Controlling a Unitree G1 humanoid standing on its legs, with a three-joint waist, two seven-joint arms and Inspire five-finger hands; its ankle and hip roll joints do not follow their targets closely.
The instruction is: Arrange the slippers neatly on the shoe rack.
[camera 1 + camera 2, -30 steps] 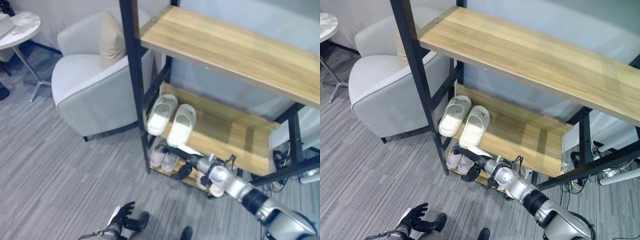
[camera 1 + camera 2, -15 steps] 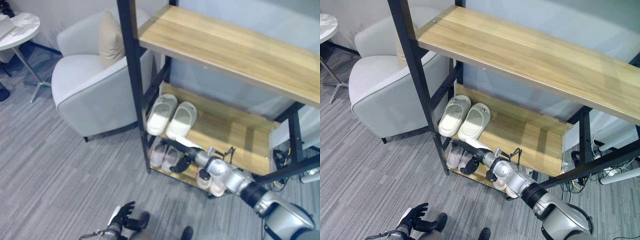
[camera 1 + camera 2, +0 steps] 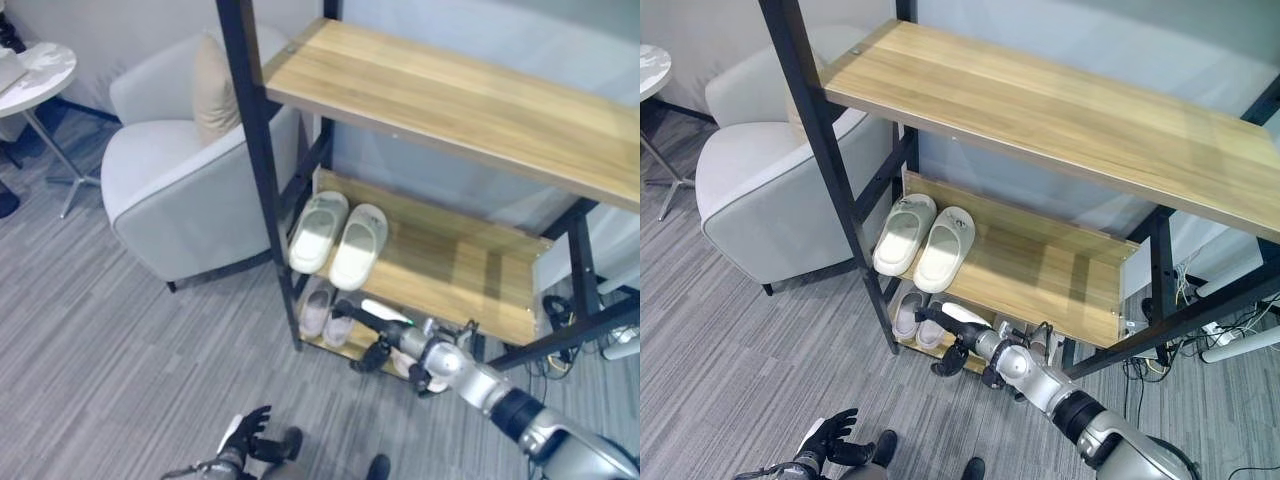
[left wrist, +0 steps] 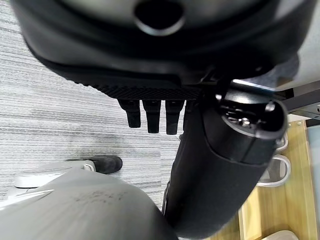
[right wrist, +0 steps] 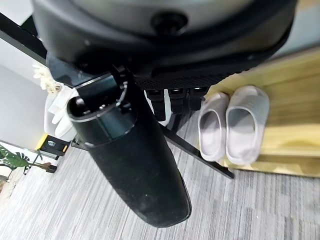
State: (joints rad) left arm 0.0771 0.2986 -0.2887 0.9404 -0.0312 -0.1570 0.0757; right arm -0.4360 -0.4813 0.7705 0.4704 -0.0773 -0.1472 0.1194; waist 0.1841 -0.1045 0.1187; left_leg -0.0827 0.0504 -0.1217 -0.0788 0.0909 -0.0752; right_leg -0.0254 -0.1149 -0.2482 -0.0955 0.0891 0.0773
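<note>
The task looks almost finished: on the shoe rack point(image 3: 1040, 270) two pale slippers point(image 3: 922, 240) lie paired on the middle shelf, grey slippers point(image 5: 232, 122) below, while the right hand point(image 3: 958, 340), fingers relaxed and empty, is just before the bottom shelf, and the left hand point(image 3: 243, 437) hangs open near the floor.

Middle shelf point(image 3: 1060, 265) bare rightward, black post point(image 3: 830, 160) flanking left

The right arm reached from the lower right toward frame centre, its right hand point(image 3: 372, 338) low of centre with fingers extended and thumb dropped below. The left hand point(image 3: 243, 436) hung at the bottom edge, left of centre, fingers loosely spread.
</note>
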